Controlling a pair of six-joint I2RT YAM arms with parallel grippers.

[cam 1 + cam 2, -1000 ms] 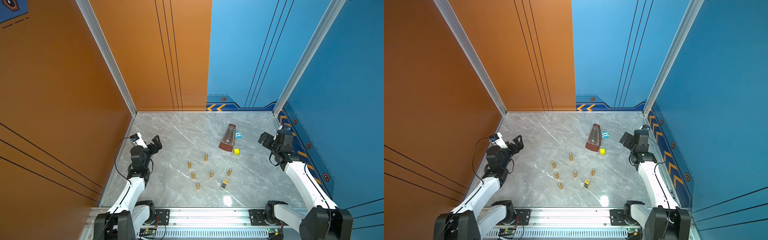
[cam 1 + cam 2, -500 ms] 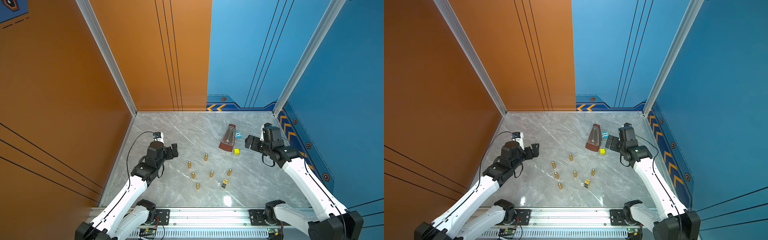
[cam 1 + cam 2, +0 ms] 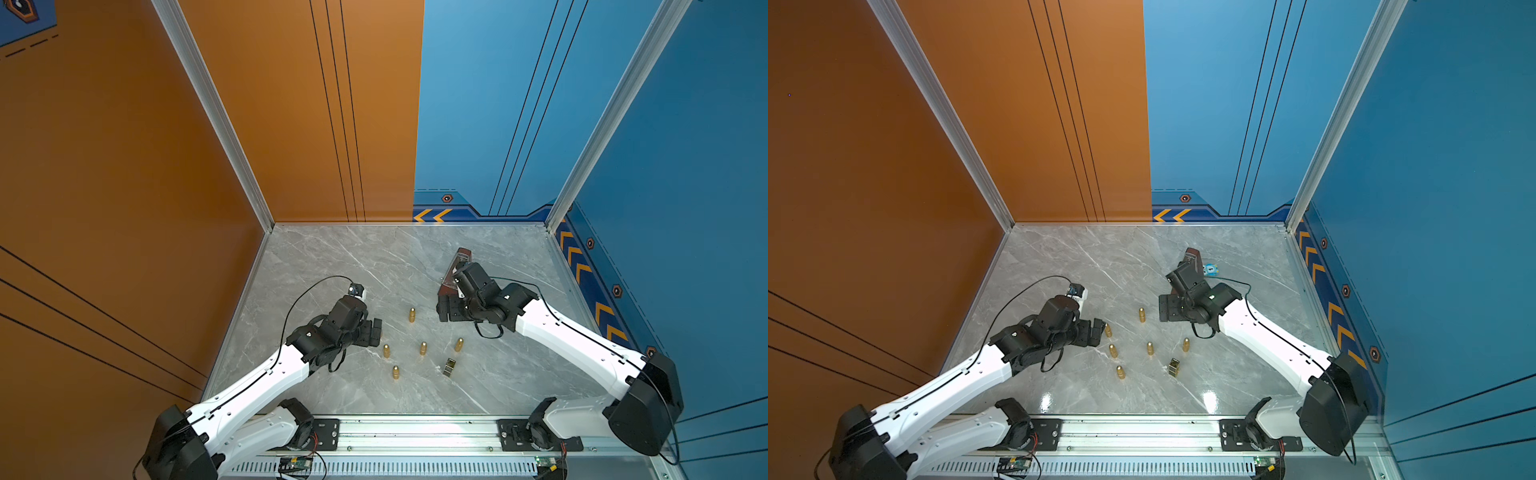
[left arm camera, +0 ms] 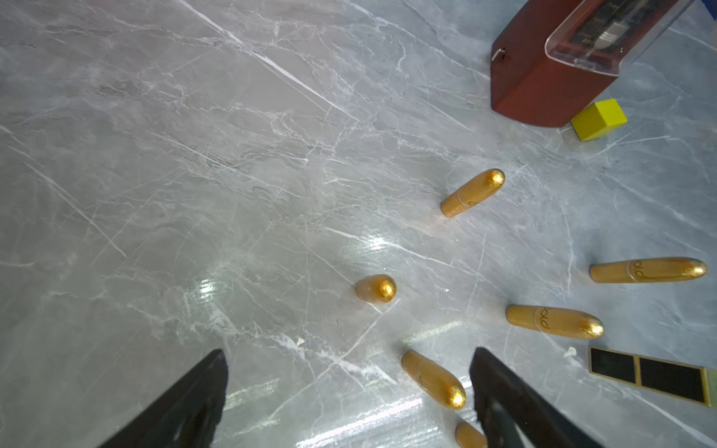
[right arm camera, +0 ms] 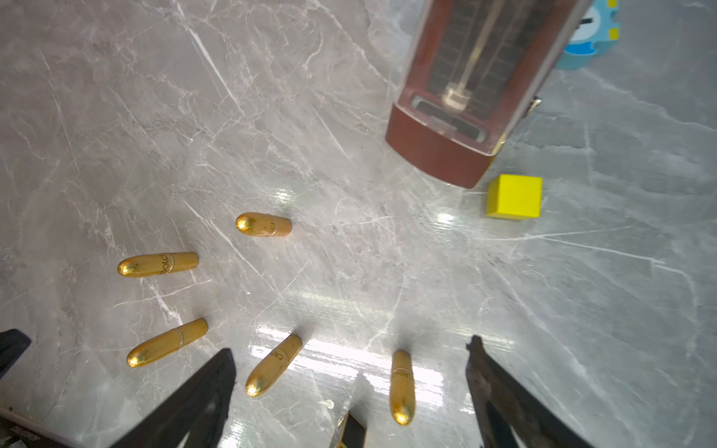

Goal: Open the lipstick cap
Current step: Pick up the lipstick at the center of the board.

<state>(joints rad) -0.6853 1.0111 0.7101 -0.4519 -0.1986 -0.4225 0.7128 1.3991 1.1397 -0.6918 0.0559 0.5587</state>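
Observation:
Several gold bullet-shaped lipstick tubes (image 3: pixel 423 348) stand upright with caps on in the middle of the marble table. A square black-and-gold lipstick (image 3: pixel 449 368) (image 3: pixel 1174 368) stands at their front right. My left gripper (image 3: pixel 376 330) (image 4: pixel 348 355) is open at the group's left edge, with one gold tube (image 4: pixel 434 380) close to a finger. My right gripper (image 3: pixel 442 309) (image 5: pixel 351 347) is open at the group's back right. In the right wrist view two gold tubes (image 5: pixel 401 388) show in the gap between its fingers. Neither gripper touches anything.
A red-brown metronome (image 3: pixel 455 270) (image 5: pixel 446 155) stands behind the right gripper, partly hidden by it. Next to it are a yellow cube (image 5: pixel 514 196) and a small blue object (image 3: pixel 1210 269). Orange and blue walls enclose the table (image 3: pixel 332 266) on three sides.
Both arms have swung in from the table's sides toward the middle. Each gripper now sits at the edge of the group of gold tubes. Nothing on the table has moved.

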